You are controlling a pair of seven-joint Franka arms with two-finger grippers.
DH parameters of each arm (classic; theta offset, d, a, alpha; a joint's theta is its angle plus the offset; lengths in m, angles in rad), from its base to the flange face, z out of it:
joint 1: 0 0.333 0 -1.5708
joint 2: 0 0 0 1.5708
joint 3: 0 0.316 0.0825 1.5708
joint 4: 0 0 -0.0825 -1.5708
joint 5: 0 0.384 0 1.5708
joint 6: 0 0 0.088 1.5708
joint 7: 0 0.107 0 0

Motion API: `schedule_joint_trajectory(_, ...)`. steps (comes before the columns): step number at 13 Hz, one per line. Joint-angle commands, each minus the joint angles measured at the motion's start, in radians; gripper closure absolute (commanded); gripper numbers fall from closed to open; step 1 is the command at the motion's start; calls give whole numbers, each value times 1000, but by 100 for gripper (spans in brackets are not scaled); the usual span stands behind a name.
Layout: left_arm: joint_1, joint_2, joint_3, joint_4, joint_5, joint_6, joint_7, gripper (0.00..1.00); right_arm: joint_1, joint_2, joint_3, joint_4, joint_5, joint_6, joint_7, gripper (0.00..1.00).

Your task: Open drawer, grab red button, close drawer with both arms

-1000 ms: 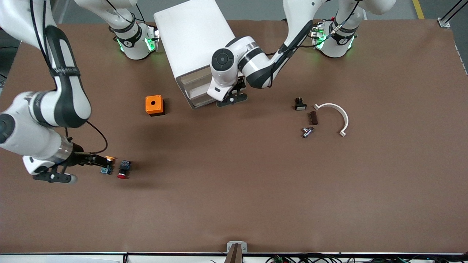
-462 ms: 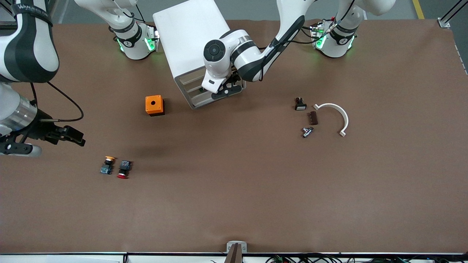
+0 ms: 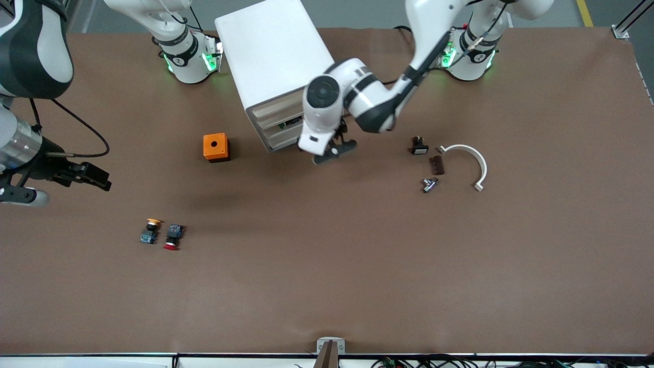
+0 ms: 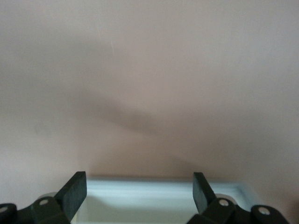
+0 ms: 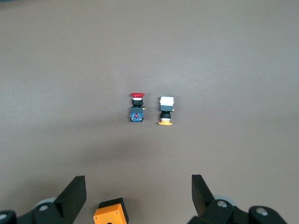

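Observation:
The white cabinet (image 3: 271,56) stands between the arms' bases. Its drawer (image 3: 278,121), second from the top, sits level with the other three fronts. My left gripper (image 3: 334,149) hovers just in front of the cabinet's drawers. In the left wrist view it (image 4: 139,191) is open and empty, with a white edge (image 4: 159,198) between the fingers. The red-capped button (image 3: 172,238) lies on the table near the right arm's end, also in the right wrist view (image 5: 136,107). My right gripper (image 3: 97,179) is open and empty in the air, apart from the button; it also shows in the right wrist view (image 5: 139,191).
A yellow-orange-capped button (image 3: 150,231) lies beside the red one. An orange cube with a hole (image 3: 215,147) sits nearer the cabinet. Toward the left arm's end lie a small black part (image 3: 419,145), a brown piece (image 3: 437,164), a metal piece (image 3: 429,184) and a white curved piece (image 3: 481,159).
My right gripper has risen from beside the yellow-orange button and moved off toward the right arm's end. My left gripper went in against the drawer fronts, then drew back from them.

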Motion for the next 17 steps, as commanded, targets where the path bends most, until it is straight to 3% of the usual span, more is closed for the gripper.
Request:
schedule_joint_trajectory(1, 119, -99, -9, -10, 58, -70, -2, 0, -16, -91, 13, -3, -19, -72, 29, 0)
schedule_joint_trajectory(5, 266, -197, -11, 31, 74, -165, 85, 0, -13, -203, 18, -14, -19, -173, 73, 0)
schedule_joint_trajectory(10, 472, -226, -8, 188, 74, -363, 551, 0, -16, -236, 18, -13, -20, -187, 75, 0)
schedule_joint_trajectory(14, 620, -308, -21, 194, 75, -453, 804, 0, -15, -233, 20, -6, -28, -190, 75, 0)
schedule_joint_trajectory(17, 642, -373, 21, 188, 74, -490, 1004, 0, -15, -233, 20, 1, -29, -203, 129, 0)
